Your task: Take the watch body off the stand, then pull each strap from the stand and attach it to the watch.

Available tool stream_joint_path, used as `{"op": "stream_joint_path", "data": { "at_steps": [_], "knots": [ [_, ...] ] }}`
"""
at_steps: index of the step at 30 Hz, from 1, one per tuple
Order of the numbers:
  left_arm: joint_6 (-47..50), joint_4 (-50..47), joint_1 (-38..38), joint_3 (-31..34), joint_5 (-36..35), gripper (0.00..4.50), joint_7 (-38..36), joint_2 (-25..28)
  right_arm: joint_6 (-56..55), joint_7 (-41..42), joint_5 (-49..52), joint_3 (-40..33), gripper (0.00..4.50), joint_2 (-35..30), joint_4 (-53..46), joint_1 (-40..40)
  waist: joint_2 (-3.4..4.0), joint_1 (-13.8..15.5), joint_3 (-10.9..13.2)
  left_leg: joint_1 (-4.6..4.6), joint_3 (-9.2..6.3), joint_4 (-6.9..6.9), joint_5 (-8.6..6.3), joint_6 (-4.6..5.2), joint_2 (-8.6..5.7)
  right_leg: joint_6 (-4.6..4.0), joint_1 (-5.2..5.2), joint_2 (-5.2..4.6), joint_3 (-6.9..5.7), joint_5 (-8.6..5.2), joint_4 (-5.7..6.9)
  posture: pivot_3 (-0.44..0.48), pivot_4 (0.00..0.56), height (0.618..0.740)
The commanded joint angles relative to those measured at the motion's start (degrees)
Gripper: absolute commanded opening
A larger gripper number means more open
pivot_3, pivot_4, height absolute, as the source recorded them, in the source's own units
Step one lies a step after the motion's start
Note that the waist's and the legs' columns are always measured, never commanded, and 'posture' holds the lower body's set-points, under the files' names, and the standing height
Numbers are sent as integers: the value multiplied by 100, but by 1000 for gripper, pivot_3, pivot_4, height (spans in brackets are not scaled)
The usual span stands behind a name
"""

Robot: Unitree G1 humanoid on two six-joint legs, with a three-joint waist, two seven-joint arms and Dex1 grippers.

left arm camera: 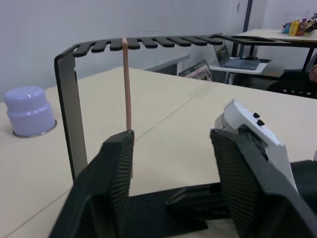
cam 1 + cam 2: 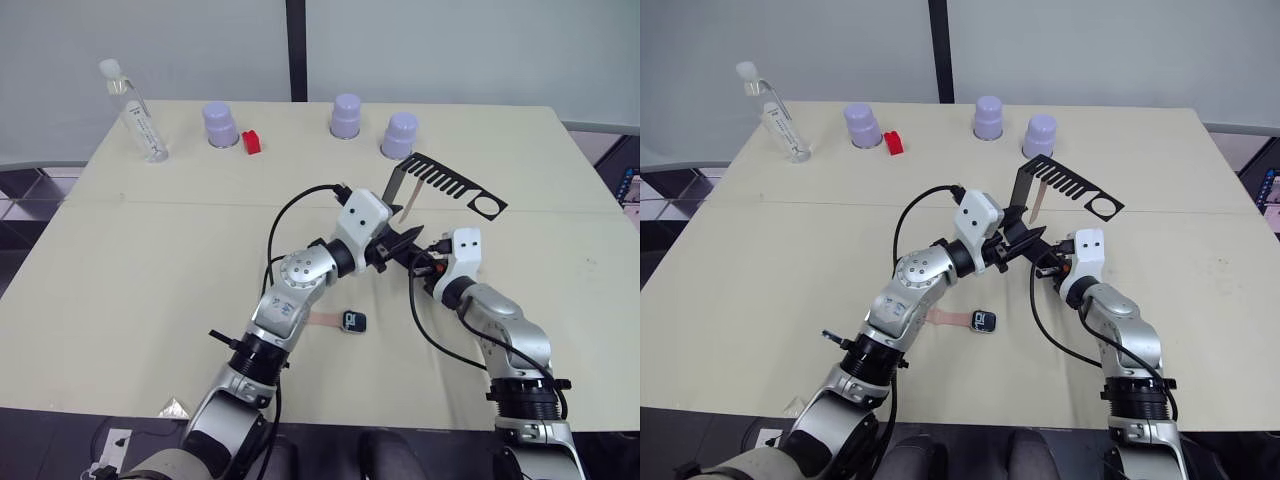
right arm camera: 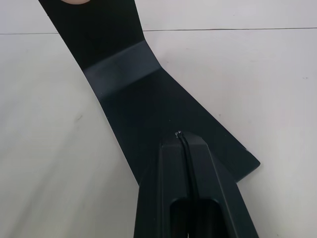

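Looking at your two arms, both meet at the foot of the stand (image 2: 447, 184), mid-surface. Your left hand (image 1: 173, 168) is partly open, fingers (image 1: 116, 178) w/ ribbed pads, lined up on the one strap (image 1: 127, 89) left hanging from a slot in the comb arm; strap's lower end sits right at the left finger's tip, can't tell if touching. Your right hand (image 3: 185, 148) is closed tight, fingers pressed together, tip over the stand's flat black foot; contact w/ the foot unclear.

Watch body (image 2: 354, 321) lies flat on the surface (image 2: 120, 260) near you, just beside your left forearm, w/ the other strap (image 2: 322, 318) lying against its left side; can't tell if it's clipped in.

Far edge: 3 lavender cups (image 2: 220, 125), small red block (image 2: 251, 142) beside the leftmost one, clear bottle (image 2: 133, 110) at far left.
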Motion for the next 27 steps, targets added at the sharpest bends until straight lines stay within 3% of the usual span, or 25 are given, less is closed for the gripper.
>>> {"op": "stream_joint_path", "data": {
  "at_steps": [1, 10, 21, 25, 27],
  "knots": [
    [-218, 66, -142, 50, 106, 2789, 180, -108, 170, 101, 17, 51, 0, -61, 179, 68, 0, -2, 0, 0, 0, 0, 0, 0, 1, 0, 0, 1, 0, 0, -1, 0, 150, 740],
    [-375, 334, -314, 224, 119, 2789, 298, -154, 145, 99, 29, 62, 0, -101, 218, 57, 0, 5, 0, -1, -1, -1, 0, 0, 0, 0, 0, -1, -1, 0, -2, 0, 150, 740],
    [-973, 1954, -1156, 355, 158, 2789, 415, -581, 96, 114, 51, 128, 0, -61, 132, 121, -1, 15, 1, -2, 0, -3, 0, 0, -1, 1, 0, 0, -6, 0, -6, 0, 150, 740],
    [-1206, 2199, -1229, 404, 185, 1592, 426, -625, 26, 48, 7, 187, 0, 14, 136, 139, -1, 2, 1, -2, 1, -4, 0, 0, -3, 2, 0, -1, -7, 1, -8, 0, 150, 740],
    [-1261, 2237, -1278, 450, 180, 547, 457, -621, 7, 11, -50, 224, 0, 16, 175, 138, -1, 0, 1, -1, 1, -4, 0, 0, 0, 2, 0, 2, -7, 0, -7, 0, 150, 740]
  ]
}}
